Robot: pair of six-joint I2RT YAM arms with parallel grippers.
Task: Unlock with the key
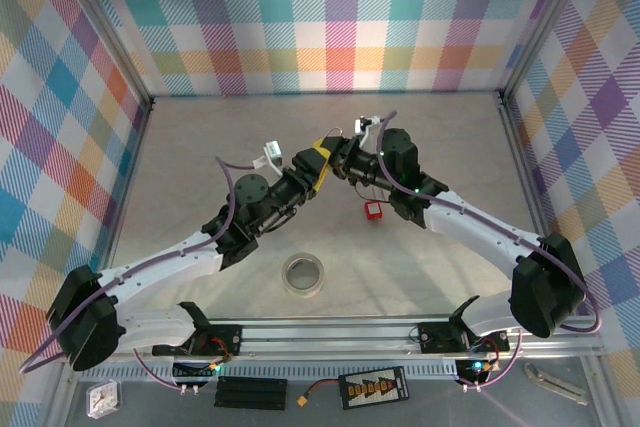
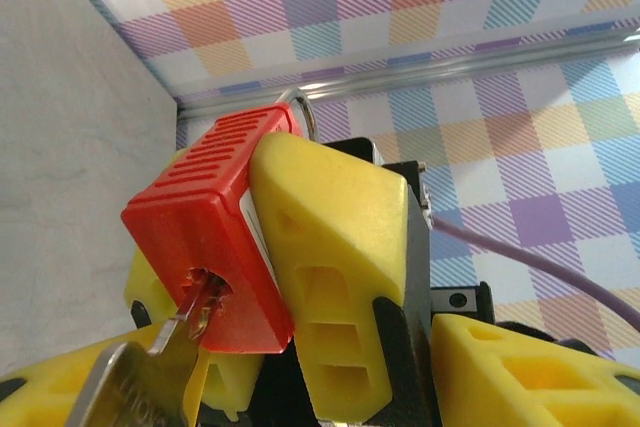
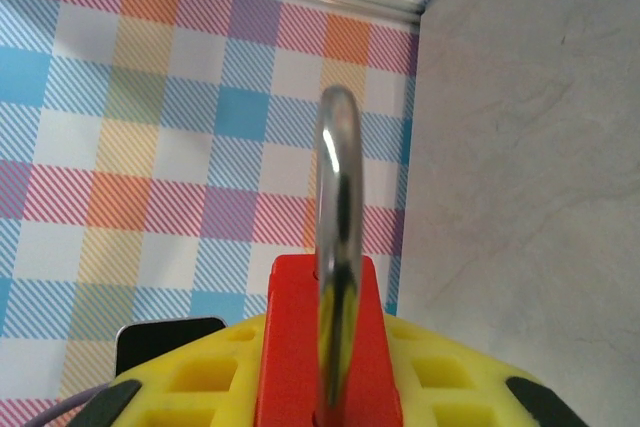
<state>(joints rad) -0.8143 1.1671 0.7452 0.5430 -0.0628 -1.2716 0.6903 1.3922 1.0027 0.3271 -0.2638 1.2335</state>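
Nearest the arm bases, a roll of tape (image 1: 288,277) lay flat on the desk (image 1: 200,147), out on its own. A bit further back and off to the right sat a small red thing (image 1: 374,210), too tiny for me to say what it was.

Past that, both arms met up in the air over the middle of the desk. The right hand (image 1: 345,160) was clamped on the padlock (image 2: 210,237), with the red body squeezed between its yellow fingers (image 2: 330,277) and the keyhole end facing the left arm. From the right wrist camera the steel shackle (image 3: 338,227) stuck straight up out of the red body. It was edge-on, so I couldn't tell if it had popped or not.

The key (image 2: 125,387) was sitting in the keyhole at the bottom of the padlock, its flat head sticking out toward the left wrist camera. The left hand (image 1: 320,163) was right up against it, but its fingers (image 2: 530,367) stood wide apart on either side, so it wasn't pinching anything. The key head sat just beside the finger on the left side of that view.

Behind all that was bare desk, and then the checked wall (image 1: 330,17).
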